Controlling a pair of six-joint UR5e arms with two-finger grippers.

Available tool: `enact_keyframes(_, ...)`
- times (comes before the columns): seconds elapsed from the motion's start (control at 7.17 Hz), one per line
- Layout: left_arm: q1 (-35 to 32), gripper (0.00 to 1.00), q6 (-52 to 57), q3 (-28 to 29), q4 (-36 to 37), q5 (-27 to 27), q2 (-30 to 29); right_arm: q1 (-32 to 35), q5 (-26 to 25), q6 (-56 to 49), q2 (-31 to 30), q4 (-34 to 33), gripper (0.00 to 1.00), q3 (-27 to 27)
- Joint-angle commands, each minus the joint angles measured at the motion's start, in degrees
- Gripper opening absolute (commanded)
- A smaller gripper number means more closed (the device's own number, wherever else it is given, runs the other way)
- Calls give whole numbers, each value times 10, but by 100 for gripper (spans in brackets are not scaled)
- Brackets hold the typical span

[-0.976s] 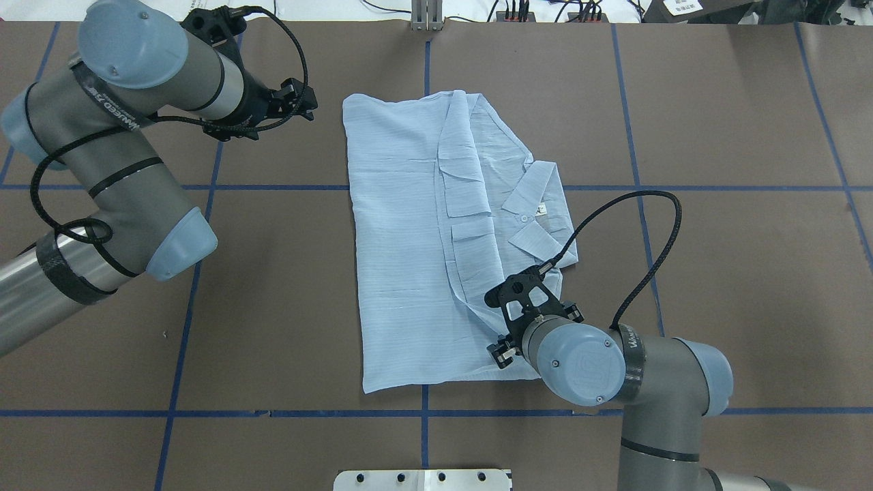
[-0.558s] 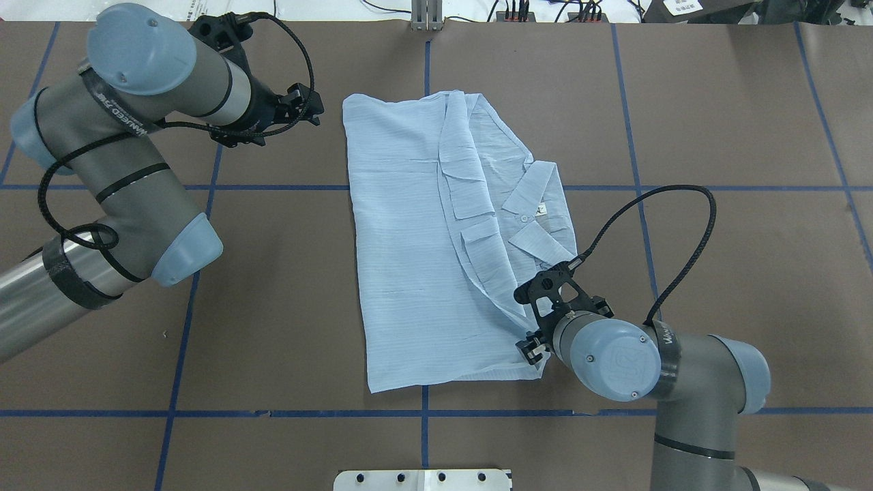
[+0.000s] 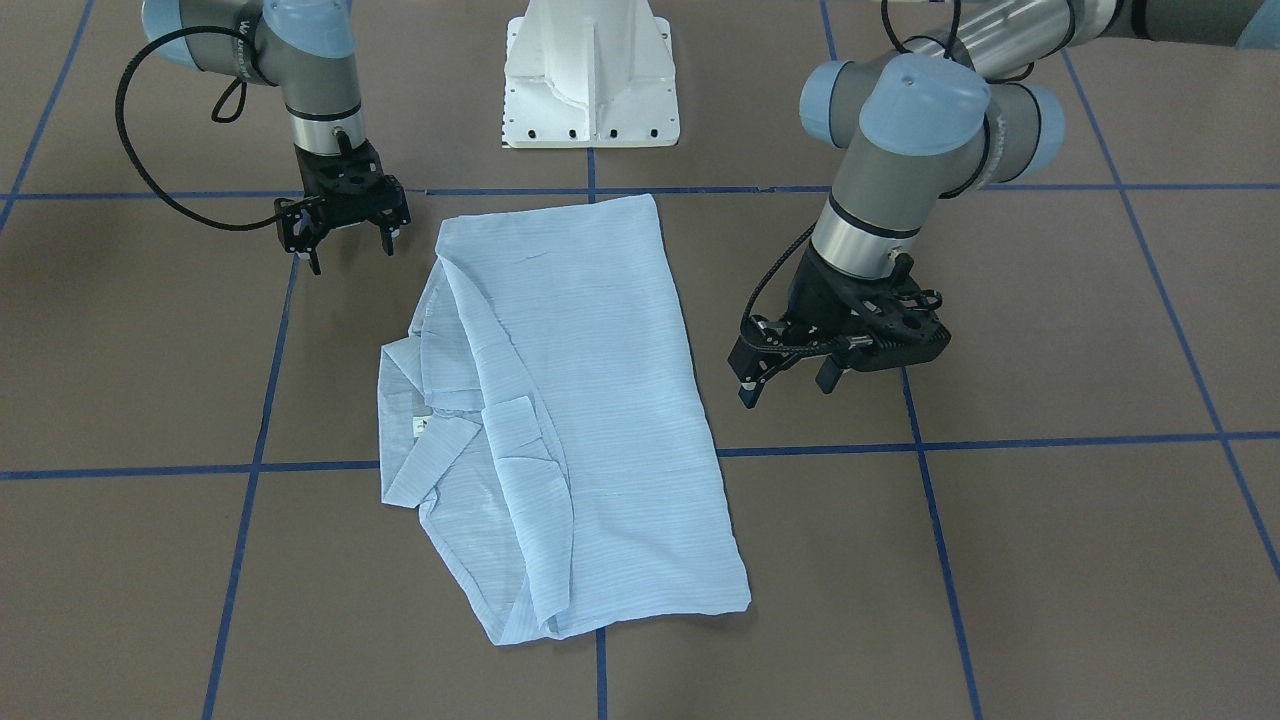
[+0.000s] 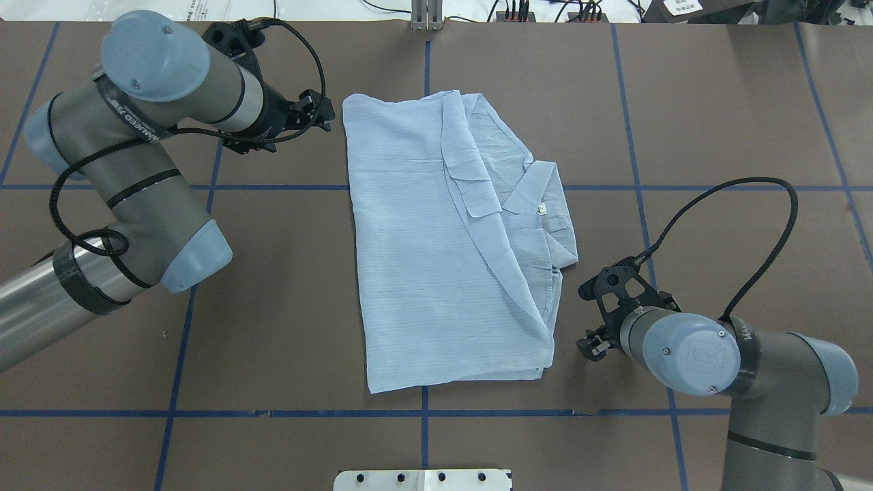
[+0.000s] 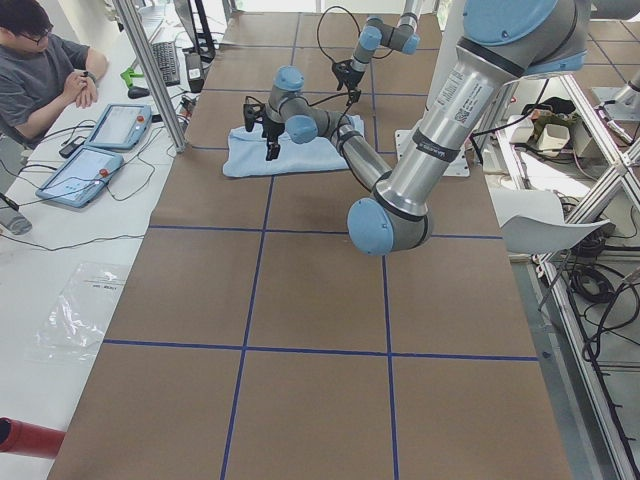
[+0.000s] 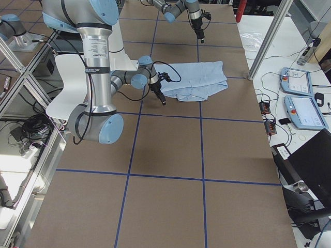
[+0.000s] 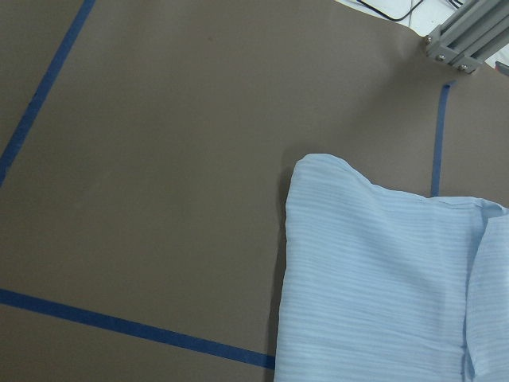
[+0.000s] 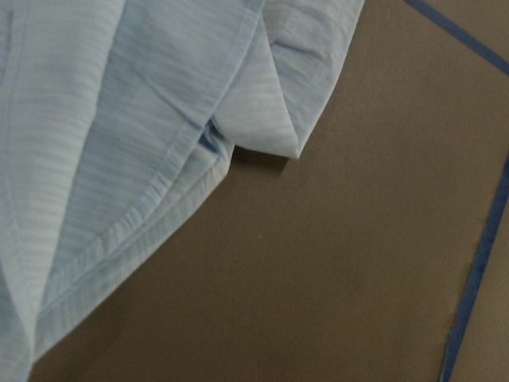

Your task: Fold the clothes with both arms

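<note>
The pale-blue striped shirt [image 4: 423, 273] lies folded into a long rectangle mid-table, its collar and white neck label [image 4: 541, 209] on the right side. A front flap runs diagonally down to the near right corner. In the front-facing view the shirt [image 3: 590, 400] is free of both grippers. My right gripper [image 4: 590, 345] hovers just right of that near corner, open and empty; it shows as the right gripper [image 3: 350, 250]. My left gripper [image 4: 324, 114] hangs open beside the far left corner and shows as the left gripper [image 3: 790, 385]. The left wrist view shows that shirt corner [image 7: 318, 171].
The brown table carries blue tape lines [image 4: 273, 187]. The white pedestal base [image 3: 590, 80] stands at the robot's edge. An aluminium post [image 4: 426, 17] and cables sit at the far edge. A seated person [image 5: 40, 70] with tablets [image 5: 95, 150] is beyond it.
My right gripper slid right off the shirt, drawing the front flap toward the near right corner and leaving it there. My left gripper edged closer to the far left corner.
</note>
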Motion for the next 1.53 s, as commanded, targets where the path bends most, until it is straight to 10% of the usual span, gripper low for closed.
enact_keyframes(0.0, 0, 100, 1, 1, -1, 1, 1, 42, 43, -6, 77, -2, 100, -9)
enact_keyframes(0.56, 1, 100, 5, 5, -15, 0, 9, 42, 26, -39, 199, -2, 100, -138)
enact_keyframes(1.39, 1, 100, 4, 3, -19, 0, 8, 24, 27, -54, 194, -4, 100, -155)
